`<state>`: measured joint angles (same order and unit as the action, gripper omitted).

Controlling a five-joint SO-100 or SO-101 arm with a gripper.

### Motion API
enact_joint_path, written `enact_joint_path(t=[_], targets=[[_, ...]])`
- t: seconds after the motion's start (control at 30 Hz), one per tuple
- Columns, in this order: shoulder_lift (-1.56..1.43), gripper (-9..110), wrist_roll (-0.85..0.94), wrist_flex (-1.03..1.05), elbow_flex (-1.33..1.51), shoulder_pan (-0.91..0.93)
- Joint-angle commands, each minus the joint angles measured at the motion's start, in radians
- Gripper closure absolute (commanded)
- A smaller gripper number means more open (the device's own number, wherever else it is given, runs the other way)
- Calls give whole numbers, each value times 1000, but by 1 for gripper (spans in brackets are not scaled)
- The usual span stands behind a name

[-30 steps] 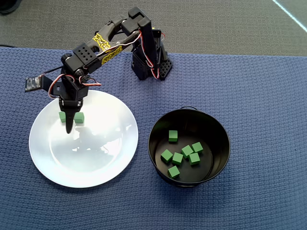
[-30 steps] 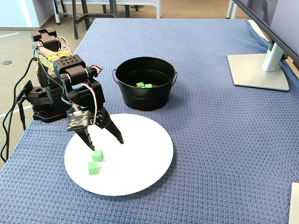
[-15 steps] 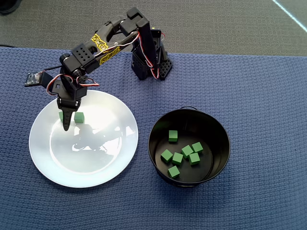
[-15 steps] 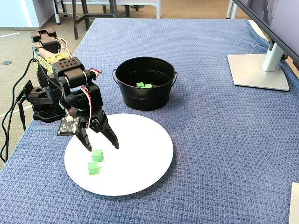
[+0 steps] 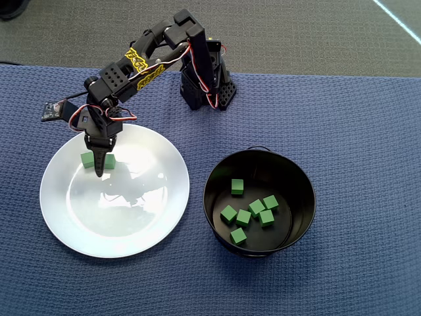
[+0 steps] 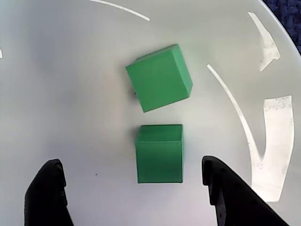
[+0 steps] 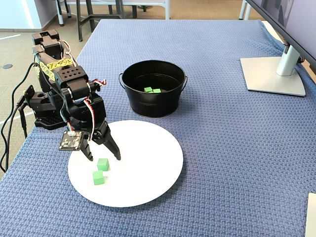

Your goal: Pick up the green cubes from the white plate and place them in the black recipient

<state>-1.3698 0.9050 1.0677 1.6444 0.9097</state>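
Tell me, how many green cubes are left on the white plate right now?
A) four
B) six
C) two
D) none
C: two green cubes lie on the white plate by the open gripper; the others sit inside the black pot.

Nine green cubes (image 5: 237, 186) in all: two on one white plate (image 5: 131, 230), seven in one black recipient (image 5: 302, 178).

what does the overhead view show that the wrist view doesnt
Only the overhead view shows the black recipient with seven green cubes inside and the arm's base. Only the wrist view shows the open gripper straddling the nearer cube, fingers clear of it, the other cube rotated just beyond. Both show the white plate holding two cubes.
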Motion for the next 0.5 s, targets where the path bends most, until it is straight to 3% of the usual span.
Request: enact_joint_path(t=[0.0, 0.47], targets=[[-81, 69, 23, -44, 38, 5], [-12, 75, 72, -120, 51, 8]])
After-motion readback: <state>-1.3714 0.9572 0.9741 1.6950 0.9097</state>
